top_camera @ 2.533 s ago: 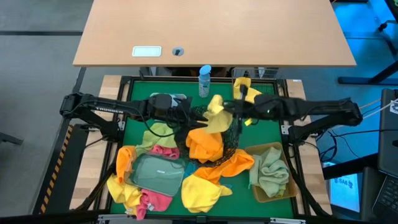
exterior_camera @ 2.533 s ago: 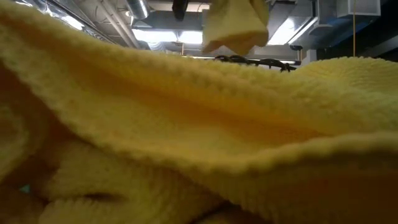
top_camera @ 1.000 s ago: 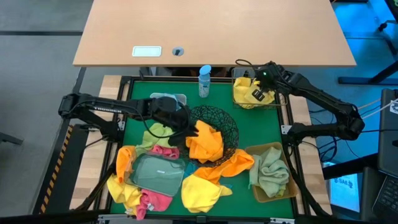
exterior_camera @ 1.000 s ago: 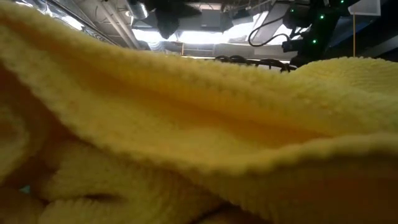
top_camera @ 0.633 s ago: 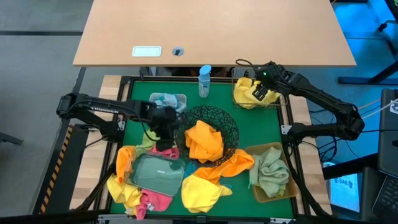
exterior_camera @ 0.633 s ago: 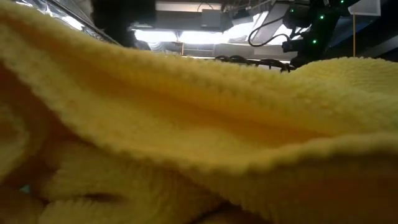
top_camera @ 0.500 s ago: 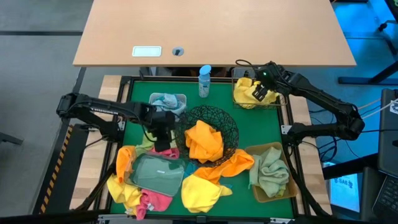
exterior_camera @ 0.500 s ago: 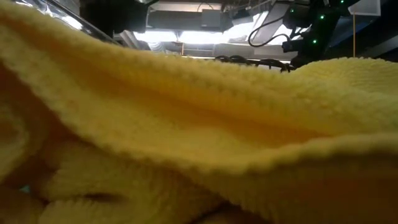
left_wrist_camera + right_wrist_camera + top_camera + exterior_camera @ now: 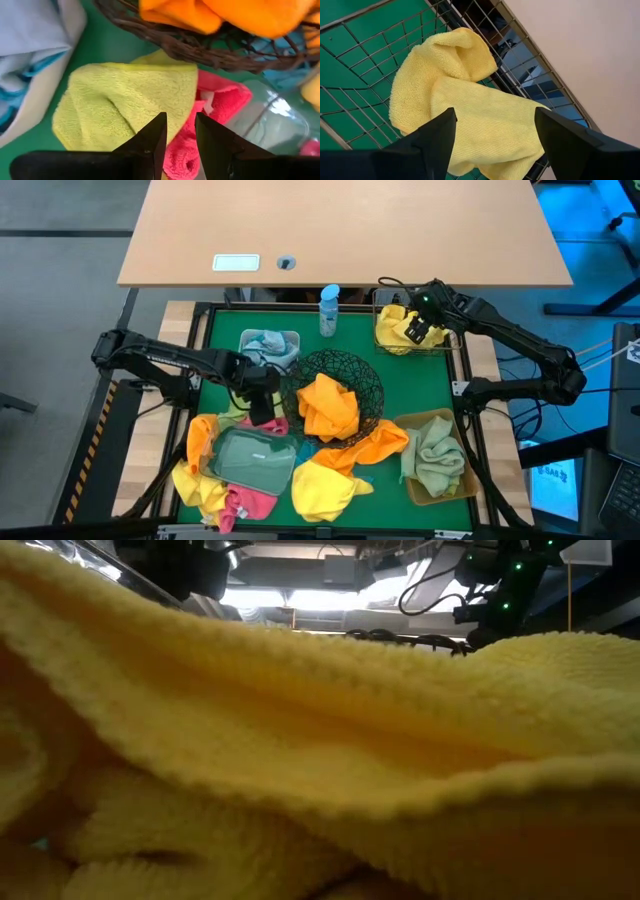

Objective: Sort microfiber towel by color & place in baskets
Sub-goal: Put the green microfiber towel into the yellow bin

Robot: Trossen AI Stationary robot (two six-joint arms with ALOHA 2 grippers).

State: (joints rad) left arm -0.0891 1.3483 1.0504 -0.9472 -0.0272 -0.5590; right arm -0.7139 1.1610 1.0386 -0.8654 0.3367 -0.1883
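Observation:
My left gripper [image 9: 262,402] is left of the round black wire-mesh bowl [image 9: 372,380], where an orange towel [image 9: 328,405] lies. Its fingers [image 9: 178,135] stand a narrow gap apart, nothing between them, over the place where a lime towel [image 9: 125,100] meets a pink towel [image 9: 215,100]. My right gripper [image 9: 418,330] hangs wide open [image 9: 495,135] over the square wire basket [image 9: 447,348] at the far right. Yellow towels [image 9: 470,115] lie on the basket's floor.
A white tub [image 9: 268,342] holds a light blue towel and a tan bin [image 9: 436,455] a green one. The clear tray [image 9: 250,458] lies on yellow and pink towels near the front. A blue-capped bottle [image 9: 328,310] stands at the far edge. A yellow towel [image 9: 320,760] fills the low view.
My left gripper has moved from the black bowl's left rim toward the table's left and near edge, ending over the lime and pink towels. The orange towel stays in the bowl. The right arm has moved from the black bowl to over the square basket.

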